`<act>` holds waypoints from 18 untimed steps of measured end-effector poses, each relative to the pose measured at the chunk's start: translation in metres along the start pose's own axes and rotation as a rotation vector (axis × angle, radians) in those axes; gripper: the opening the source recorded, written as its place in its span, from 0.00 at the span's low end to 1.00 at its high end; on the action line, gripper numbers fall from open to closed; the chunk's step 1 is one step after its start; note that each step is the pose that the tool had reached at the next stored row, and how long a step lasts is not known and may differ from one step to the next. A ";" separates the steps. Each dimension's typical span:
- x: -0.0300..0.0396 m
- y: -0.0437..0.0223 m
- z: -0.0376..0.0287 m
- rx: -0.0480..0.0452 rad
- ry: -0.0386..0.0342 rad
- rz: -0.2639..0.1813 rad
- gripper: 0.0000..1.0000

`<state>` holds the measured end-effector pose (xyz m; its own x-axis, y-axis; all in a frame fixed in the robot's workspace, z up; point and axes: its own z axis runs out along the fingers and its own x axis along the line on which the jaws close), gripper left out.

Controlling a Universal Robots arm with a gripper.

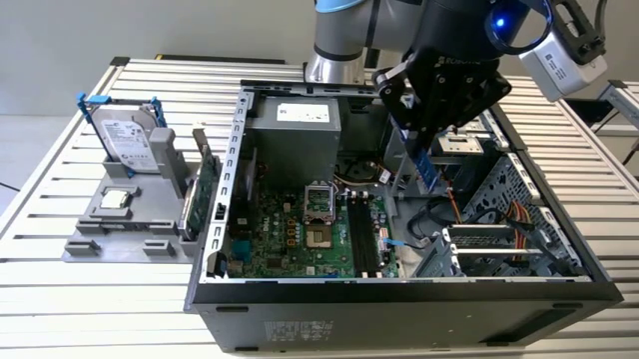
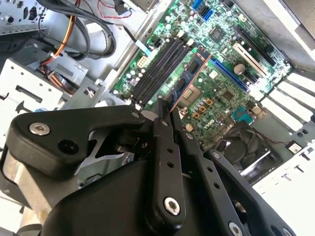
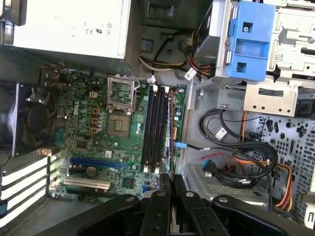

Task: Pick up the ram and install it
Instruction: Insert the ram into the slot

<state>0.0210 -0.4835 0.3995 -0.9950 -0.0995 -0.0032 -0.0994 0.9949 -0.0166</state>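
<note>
Ram [image 1: 423, 161] hangs in the upper middle of the exterior view, above the open computer case [image 1: 399, 288], as a thin blue stick that points down out of the gripper [image 1: 424, 138]. The black fingers [image 2: 162, 123] are closed narrow near its middle. In the second wrist view the stick [image 2: 189, 78] runs away from the fingertips toward the upper right of the frame, over the green motherboard [image 2: 231, 88], and it lies beside the black memory slots [image 2: 157, 69], not yet in one of them.

My judgement is that the main danger is alignment. The slots sit close together in the centre of the first wrist view [image 3: 156, 128], so a small sideways error could bring the stick onto the wall between two slots. The stick also looks tilted in the exterior view; if it goes down like that, one end may seat and the other stay up. The grip is only near the middle, so pressing down could turn the stick inside the fingers. The loose cables [image 3: 236, 147] in the right half of the first wrist view lie near the arm's way and could catch.
</note>
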 end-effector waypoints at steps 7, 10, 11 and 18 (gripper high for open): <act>-0.0002 0.0022 0.0057 0.0000 -0.0001 0.001 0.00; -0.0003 0.0033 0.0082 0.0001 0.0000 0.002 0.00; -0.0003 0.0035 0.0088 0.0002 0.0000 0.002 0.00; -0.0003 0.0038 0.0103 0.0004 0.0000 0.002 0.00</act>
<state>0.0210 -0.4799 0.3892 -0.9952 -0.0973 -0.0032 -0.0973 0.9951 -0.0170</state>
